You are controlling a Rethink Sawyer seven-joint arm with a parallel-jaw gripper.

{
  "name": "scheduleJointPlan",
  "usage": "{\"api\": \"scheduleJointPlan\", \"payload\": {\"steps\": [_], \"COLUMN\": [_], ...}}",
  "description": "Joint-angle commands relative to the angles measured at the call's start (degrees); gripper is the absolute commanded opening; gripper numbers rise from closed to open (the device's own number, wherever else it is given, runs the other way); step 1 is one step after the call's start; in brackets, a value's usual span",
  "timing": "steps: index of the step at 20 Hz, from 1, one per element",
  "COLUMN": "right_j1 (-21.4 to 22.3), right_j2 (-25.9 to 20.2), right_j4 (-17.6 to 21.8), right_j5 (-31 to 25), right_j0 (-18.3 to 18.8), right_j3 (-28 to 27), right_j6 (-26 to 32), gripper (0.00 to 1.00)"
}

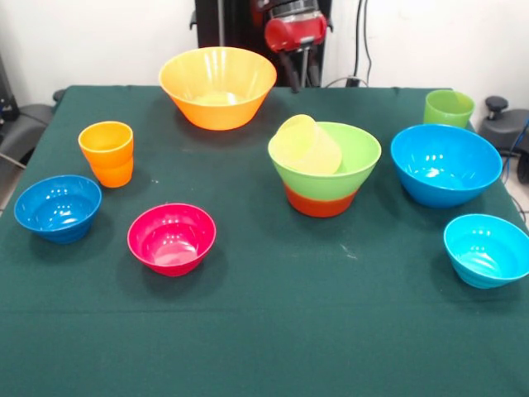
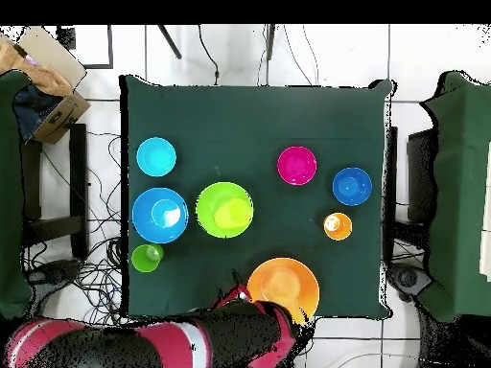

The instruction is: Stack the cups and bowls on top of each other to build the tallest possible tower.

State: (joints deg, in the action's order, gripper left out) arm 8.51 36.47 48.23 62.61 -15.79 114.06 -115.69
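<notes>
No writing or brand marks can be read on anything. On the green surface [image 1: 264, 331], from left: the small dark blue bowl [image 1: 58, 207], the orange cup [image 1: 107, 152], the magenta bowl [image 1: 172, 238], the big yellow-orange bowl [image 1: 217, 85] at the back. The tower [image 1: 324, 169] stands at centre: light green bowl nested in the orange-red bowl, pale yellow cup tipped inside. Behind it hangs the tool [image 1: 302, 73]; it is open. Rightward: big blue bowl [image 1: 445, 164], light green cup [image 1: 449, 107], small cyan bowl [image 1: 487, 249].

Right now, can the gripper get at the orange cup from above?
Probably yes. The orange cup stands upright and alone on the table, with bare cloth between it and the small dark blue bowl and the magenta bowl. The arm is drawn back.
</notes>
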Motion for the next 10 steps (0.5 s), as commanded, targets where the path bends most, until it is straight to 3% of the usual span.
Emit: {"api": "scheduleJointPlan", "payload": {"steps": [1,3,5,9,10], "right_j1": [25.9,30.9,32.6,31.8,29.8], "right_j2": [-15.2,-15.5,-14.0,-9.2,-6.4], "right_j4": [22.4,28.8,32.8,37.2,40.9], "right_j5": [-14.9,-17.9,-17.7,-12.4,-12.0], "right_j0": [-4.7,-7.6,-10.6,-14.1,-17.1], "right_j3": [0.5,-0.2,-1.8,-5.0,-6.8], "right_j6": [-42.2,-52.4,-58.8,-63.4,-66.0], "gripper": [1.0,1.0,1.0,1.0,1.0]}}
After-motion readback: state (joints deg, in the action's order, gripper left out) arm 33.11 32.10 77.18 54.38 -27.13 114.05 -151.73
